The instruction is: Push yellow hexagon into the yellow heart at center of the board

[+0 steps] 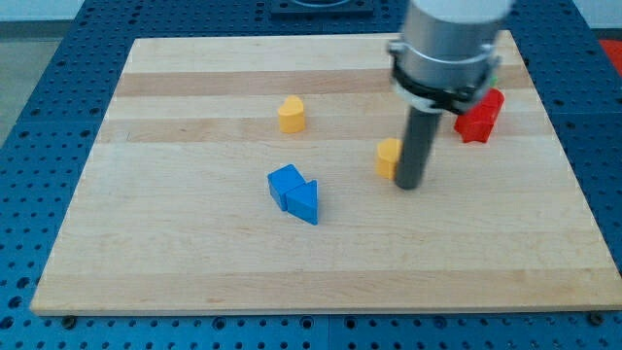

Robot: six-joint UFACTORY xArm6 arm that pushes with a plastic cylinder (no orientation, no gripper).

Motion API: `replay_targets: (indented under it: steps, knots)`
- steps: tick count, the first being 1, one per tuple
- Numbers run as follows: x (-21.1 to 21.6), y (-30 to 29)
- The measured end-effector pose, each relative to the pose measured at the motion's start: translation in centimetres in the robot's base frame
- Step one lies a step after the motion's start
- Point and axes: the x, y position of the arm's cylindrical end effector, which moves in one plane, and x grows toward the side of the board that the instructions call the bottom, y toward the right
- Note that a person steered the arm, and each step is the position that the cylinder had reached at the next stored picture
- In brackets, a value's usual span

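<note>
**One block at the rod, heart waiting up-board**

Largest in sight is the wooden board, pale and smooth, filling most of the view on a blue pegboard bench. Over its right half hangs the arm's grey housing, which hides whatever sits near the top right corner; I can't tell if anything lies behind it.

Next in size, the blue blocks, two pieces touching, sit a little toward the bottom left of centre. The red blocks show partly beside the housing, near the right edge.

The yellow heart sits apart, toward the top edge and just left of the board's middle. The yellow hexagon lies right of centre, well apart from the heart.

There are no jaws on this rig, so nothing opens or closes: only the rod, and my tip stands on the board touching the hexagon's right side.

I judge the hexagon light, rigid and quick to slide on this smooth wood; it may spin off a flat face if I push off-centre. I'd bear on the side facing the bottom right corner, squarely through its middle, aiming up-left toward the heart.
</note>
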Motion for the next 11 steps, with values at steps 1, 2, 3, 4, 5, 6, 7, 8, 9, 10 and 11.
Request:
replay_targets:
  steps: [1,2,3,4,5,6,7,8,9,10,11]
  knots:
    - [-0.2,-1.2]
    - [1.0,1.3]
    - [-1.4,1.3]
    - [-4.1,-2.2]
    - [-5.1,-7.4]
    - [-4.9,-7.7]
    - [-4.6,-5.5]
    - [-6.2,-5.1]
    - [-7.0,-8.4]
    - [-7.0,-7.1]
    - [-7.1,-3.1]
